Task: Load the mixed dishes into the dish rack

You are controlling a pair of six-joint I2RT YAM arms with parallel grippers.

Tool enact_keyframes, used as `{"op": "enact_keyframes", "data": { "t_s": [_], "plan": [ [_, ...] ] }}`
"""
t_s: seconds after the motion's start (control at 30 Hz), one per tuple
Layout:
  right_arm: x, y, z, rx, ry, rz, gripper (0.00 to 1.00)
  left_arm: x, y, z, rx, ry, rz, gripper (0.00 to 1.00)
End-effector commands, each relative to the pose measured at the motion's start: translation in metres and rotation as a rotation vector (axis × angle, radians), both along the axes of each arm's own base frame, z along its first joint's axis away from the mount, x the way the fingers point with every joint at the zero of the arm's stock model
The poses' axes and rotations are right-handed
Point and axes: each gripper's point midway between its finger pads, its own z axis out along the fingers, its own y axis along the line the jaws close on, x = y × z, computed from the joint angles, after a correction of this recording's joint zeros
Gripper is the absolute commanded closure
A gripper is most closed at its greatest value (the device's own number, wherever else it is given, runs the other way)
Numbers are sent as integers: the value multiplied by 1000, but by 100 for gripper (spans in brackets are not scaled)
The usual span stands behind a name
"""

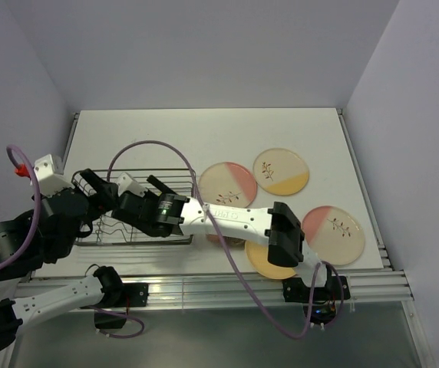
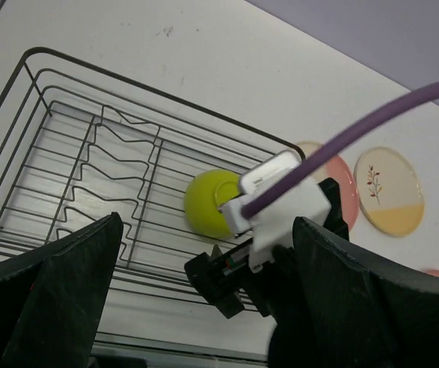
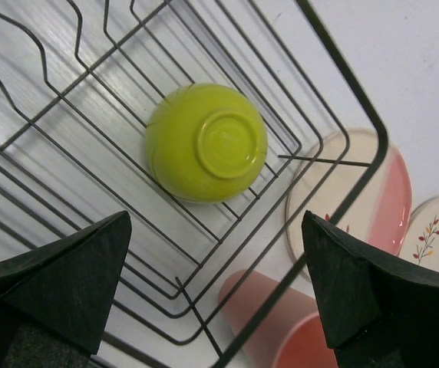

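The dish rack [image 1: 175, 176] stands at the table's left. A yellow-green bowl [image 3: 206, 142] lies upside down inside it, near its right corner, also seen in the left wrist view [image 2: 206, 204]. My right gripper [image 3: 216, 284] hangs open above the rack's corner, a little clear of the bowl, holding nothing. My left gripper [image 2: 208, 272] is open too, over the rack's near side, looking down on the right wrist. A pink cup [image 3: 281, 330] stands upright just outside the rack. Plates rest on the table: cream-and-pink [image 1: 228, 184], cream-and-yellow with a sprig [image 1: 281, 171], another cream-and-pink [image 1: 332, 234], yellow-orange [image 1: 269, 262].
The right arm [image 1: 235, 218] stretches across the table from the right base to the rack and covers part of the yellow-orange plate. Its purple cable [image 2: 373, 123] crosses the left wrist view. The rack's wavy divider wires [image 2: 116, 165] fill its left half.
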Motion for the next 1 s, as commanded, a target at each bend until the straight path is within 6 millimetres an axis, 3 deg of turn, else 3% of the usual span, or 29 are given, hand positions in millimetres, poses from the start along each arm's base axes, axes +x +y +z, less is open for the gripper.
{"op": "enact_keyframes", "data": {
  "t_s": [0.0,0.1,0.2,0.37,0.4,0.47,0.5,0.67,0.83,0.97],
  "plan": [
    [-7,-4,75,190,-5,-7,0,1,-11,1,13,16,-55,1],
    [-2,-20,92,241,15,-39,0,5,-20,1,18,18,-71,1],
    [16,-47,104,297,55,-120,0,10,-29,3,27,13,-93,1],
    [59,-115,114,403,133,-313,0,18,-47,7,34,-4,-141,2],
    [80,-138,113,417,133,-383,0,21,-52,11,33,-19,-155,3],
    [90,-165,109,443,162,-445,1,24,-61,10,47,-14,-184,4],
    [106,-187,107,458,159,-507,1,26,-65,12,46,-19,-193,4],
    [128,-251,92,518,208,-676,3,36,-92,22,60,-33,-279,6],
    [140,-309,48,582,353,-876,7,40,-116,30,56,-50,-364,8],
    [137,-356,9,579,404,-1061,11,39,-128,28,51,-43,-421,8]
  ]
}}
